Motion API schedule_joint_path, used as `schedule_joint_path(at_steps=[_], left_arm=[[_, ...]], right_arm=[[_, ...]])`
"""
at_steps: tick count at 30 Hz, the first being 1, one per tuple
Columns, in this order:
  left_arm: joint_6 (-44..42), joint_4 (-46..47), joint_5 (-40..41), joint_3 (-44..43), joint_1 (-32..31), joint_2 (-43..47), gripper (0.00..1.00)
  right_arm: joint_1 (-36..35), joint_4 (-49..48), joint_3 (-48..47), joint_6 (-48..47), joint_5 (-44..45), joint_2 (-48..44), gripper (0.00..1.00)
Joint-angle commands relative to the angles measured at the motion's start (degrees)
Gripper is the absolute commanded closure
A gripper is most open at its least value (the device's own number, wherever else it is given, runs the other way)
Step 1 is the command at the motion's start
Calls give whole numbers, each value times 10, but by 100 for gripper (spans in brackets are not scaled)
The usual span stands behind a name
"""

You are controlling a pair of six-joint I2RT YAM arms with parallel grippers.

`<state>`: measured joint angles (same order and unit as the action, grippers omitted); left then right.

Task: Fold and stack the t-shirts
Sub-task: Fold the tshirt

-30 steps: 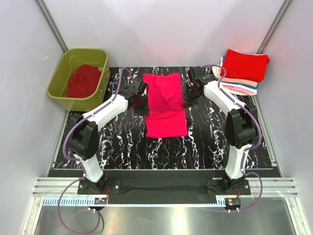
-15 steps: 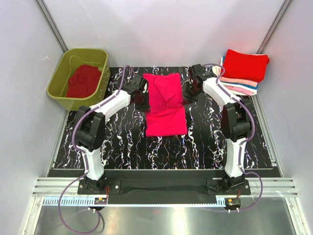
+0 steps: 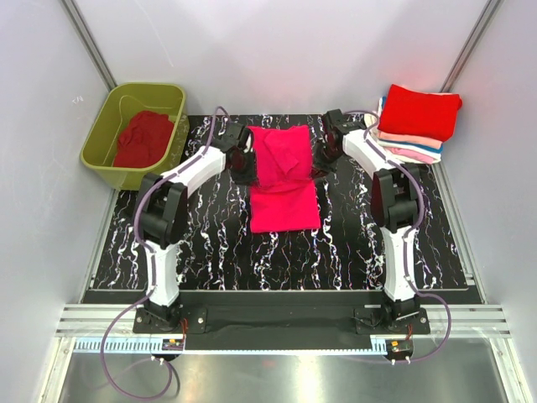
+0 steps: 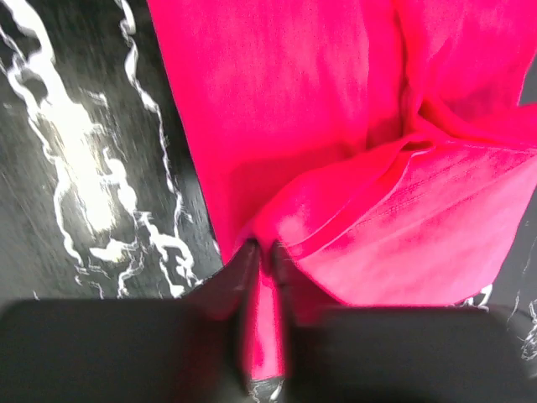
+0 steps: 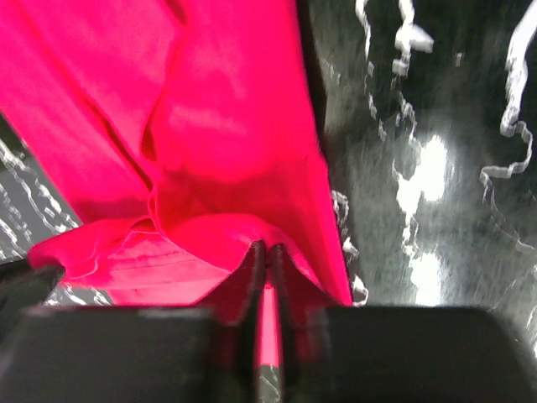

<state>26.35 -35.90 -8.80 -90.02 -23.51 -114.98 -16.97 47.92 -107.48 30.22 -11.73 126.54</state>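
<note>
The magenta t-shirt lies partly folded at the centre of the black marbled mat. The left gripper has its fingers pressed together on a fold at the shirt's left edge, and the right gripper pinches the right edge likewise. Farther back, 1 red t-shirt sits crumpled in the olive tub at left. A stack of folded t-shirts, red on top, sits at right.
</note>
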Motion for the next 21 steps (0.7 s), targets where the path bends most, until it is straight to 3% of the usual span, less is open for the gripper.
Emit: schedule_joint_path(at_steps=[1, 2, 3, 4, 5, 6, 8, 11, 14, 15, 18, 21], left_arm=[[-23, -14, -8, -80, 15, -34, 62], [-26, -28, -10, -126, 24, -57, 53], [-31, -49, -12, -149, 28, -67, 46], [-32, -59, -11, -194, 33, -76, 27], [-32, -70, -10, -214, 42, -88, 21], [-31, -89, -12, -233, 46, -91, 17], [-28, -104, -11, -264, 53, -78, 6], [-24, -95, -11, -227, 51, -15, 5], [-8, -52, -14, -107, 41, 81, 5], [8, -20, -16, -69, 38, 106, 6], [44, 52, -35, 79, 22, 196, 8], [78, 131, -67, 192, 2, 251, 13]], right_arm=[[16, 13, -79, -10, -2, 35, 83], [23, 23, -126, -11, -2, 62, 59], [26, 49, -154, -17, -4, 77, 46], [29, 61, -185, -25, -20, 93, 38], [35, 78, -218, -30, -28, 124, 26], [38, 111, -283, -33, -33, 138, 24], [41, 139, -335, -52, -48, 154, 21], [40, 141, -304, -61, -34, 87, 21], [41, 51, -110, -48, -40, -45, 22], [41, -3, 1, -45, -49, -79, 23], [41, -76, 176, -29, -94, -176, 24], [41, -127, 291, -32, -133, -224, 38]])
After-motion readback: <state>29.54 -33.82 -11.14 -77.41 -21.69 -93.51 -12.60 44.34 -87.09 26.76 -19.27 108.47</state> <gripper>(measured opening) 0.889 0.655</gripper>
